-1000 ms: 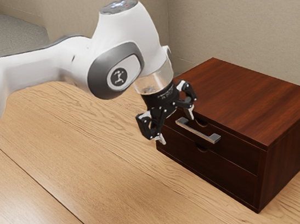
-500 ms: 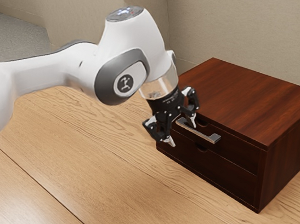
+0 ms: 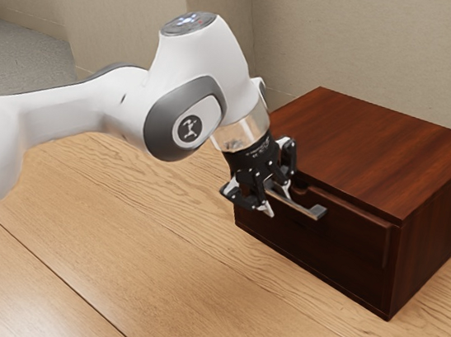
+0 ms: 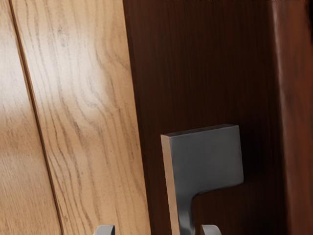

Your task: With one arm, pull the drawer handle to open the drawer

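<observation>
Exterior view: gripper (image 3: pixel 269 197) covers one end of the drawer handle (image 3: pixel 305 206).

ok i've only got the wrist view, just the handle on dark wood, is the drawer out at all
observer: A little. In the exterior view the drawer front stands slightly proud of the cabinet.
operator: where on the handle is the claw
observer: The claw straddles the handle at the end toward the exterior view's left, with a finger on each side of it.
operator: and how does the arm come in
observer: The arm reaches in from the exterior view's left, above the table, with its wrist angled down toward the cabinet front.
</observation>
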